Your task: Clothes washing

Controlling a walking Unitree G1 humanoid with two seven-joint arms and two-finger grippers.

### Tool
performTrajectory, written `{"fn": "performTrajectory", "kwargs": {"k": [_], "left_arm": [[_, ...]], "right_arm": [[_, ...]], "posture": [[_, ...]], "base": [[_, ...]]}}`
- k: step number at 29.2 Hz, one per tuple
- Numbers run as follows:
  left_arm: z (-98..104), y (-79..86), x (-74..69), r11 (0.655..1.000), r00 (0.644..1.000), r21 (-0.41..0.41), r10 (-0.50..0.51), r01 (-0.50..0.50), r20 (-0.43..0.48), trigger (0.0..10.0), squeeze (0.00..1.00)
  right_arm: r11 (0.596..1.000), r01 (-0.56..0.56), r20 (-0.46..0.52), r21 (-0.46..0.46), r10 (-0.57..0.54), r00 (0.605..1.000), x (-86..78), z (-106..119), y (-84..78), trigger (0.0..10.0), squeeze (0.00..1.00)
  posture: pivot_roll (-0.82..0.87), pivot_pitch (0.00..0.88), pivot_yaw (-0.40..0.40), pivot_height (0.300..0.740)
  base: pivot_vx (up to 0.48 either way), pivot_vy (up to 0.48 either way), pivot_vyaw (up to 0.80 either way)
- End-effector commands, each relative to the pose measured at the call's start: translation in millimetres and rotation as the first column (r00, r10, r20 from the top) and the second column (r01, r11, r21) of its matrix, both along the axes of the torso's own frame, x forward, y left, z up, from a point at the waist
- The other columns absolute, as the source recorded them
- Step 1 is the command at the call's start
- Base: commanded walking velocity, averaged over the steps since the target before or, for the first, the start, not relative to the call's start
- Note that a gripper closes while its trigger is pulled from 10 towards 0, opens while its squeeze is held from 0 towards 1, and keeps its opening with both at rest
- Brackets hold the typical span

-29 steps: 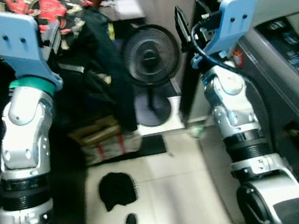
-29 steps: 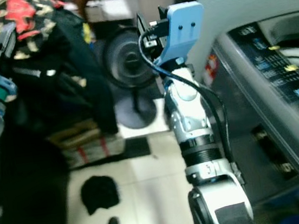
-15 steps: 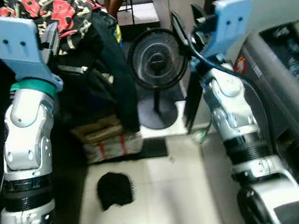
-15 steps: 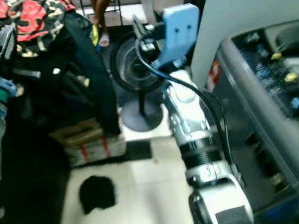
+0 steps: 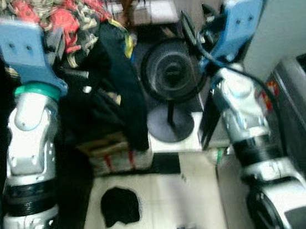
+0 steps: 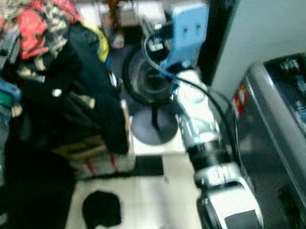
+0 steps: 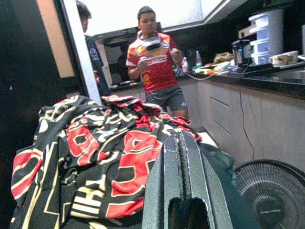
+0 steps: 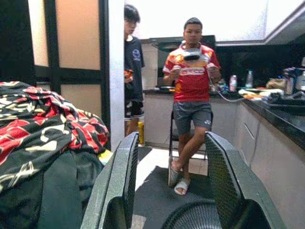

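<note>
Nearest the robot, a small black garment (image 5: 120, 205) is lying crumpled on the white tiled floor (image 5: 169, 202), at about 7 o'clock. At about 4 o'clock, the grey washing machine (image 6: 305, 146) is standing with its control panel facing up.

Both silver arms are reaching up and forward. The left claw (image 7: 180, 157) is sitting at about 10 o'clock with its two black fingers pressed tightly together, gripping nothing that can be seen, just beside a bundle of clothes (image 5: 87, 55). The bundle is hanging at 11 o'clock: a black shirt with red and cream print (image 7: 95, 157) is draping over the top of dark garments, which are trailing down toward a striped bag (image 5: 116, 158) on the floor.

The right claw (image 8: 169, 176) is sitting at about 1 o'clock with its fingers spread wide apart and holding nothing. Between the two arms, at 12 o'clock, a black standing fan (image 5: 174, 78) is resting on its round base.

Farther off, a person in a red shirt (image 8: 192, 76) is standing in front of a chair, and a second person in dark clothes (image 8: 132, 57) is standing beside a long kitchen table (image 8: 281, 109).
</note>
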State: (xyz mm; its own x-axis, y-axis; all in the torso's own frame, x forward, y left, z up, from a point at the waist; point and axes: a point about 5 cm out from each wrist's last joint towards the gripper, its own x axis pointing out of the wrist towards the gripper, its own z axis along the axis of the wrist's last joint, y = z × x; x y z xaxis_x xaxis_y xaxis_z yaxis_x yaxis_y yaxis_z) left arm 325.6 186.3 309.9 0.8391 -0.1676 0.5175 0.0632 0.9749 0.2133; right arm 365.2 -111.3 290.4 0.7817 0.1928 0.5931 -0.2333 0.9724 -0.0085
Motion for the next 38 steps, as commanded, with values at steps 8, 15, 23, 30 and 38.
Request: {"fn": "performTrajectory", "kwargs": {"k": [8,15,23,30,38], "left_arm": [[-2.9,1.7,-0.7,1.0,1.0,0.007,0.008,-0.008,-0.009,10.0,0.0],[-3.2,1.8,-0.5,1.0,1.0,0.007,0.009,-0.009,-0.009,10.0,0.0],[-3.5,2.4,-0.7,1.0,1.0,0.0,0.007,-0.007,-0.012,10.0,0.0],[-2.8,-2.2,-3.1,0.997,0.997,-0.031,-0.078,0.077,-0.023,10.0,0.0],[21.0,-24.9,-2.6,0.977,0.977,0.058,-0.209,0.207,0.037,10.0,0.0]], "right_arm": [[1.0,-0.01,-0.017,-0.001,0.01,1.0,-0.4,-2.8,4.1,10.0,0.0],[1.0,-0.023,-0.021,-0.007,0.023,1.0,-1.2,-4.3,7.7,10.0,0.0],[0.999,-0.035,-0.02,0.003,0.035,0.999,-1.4,-3.6,8.4,10.0,0.0],[1.0,-0.028,-0.013,0.008,0.029,1.0,-0.8,-1.3,5.3,10.0,0.0],[0.997,-0.073,0.013,-0.035,0.073,0.997,-2.1,4.0,8.6,10.0,0.0]], "posture": [[0.13,0.064,-0.013,0.74],[0.12,0.066,-0.013,0.74],[0.13,0.066,-0.015,0.74],[0.13,0.066,-0.015,0.74],[0.13,0.067,-0.017,0.74]], "base": [[0.457,0.0,0.2],[0.456,0.0,0.6],[0.336,0.0,0.0],[0.0,0.0,0.0],[0.0,0.0,0.0]]}}
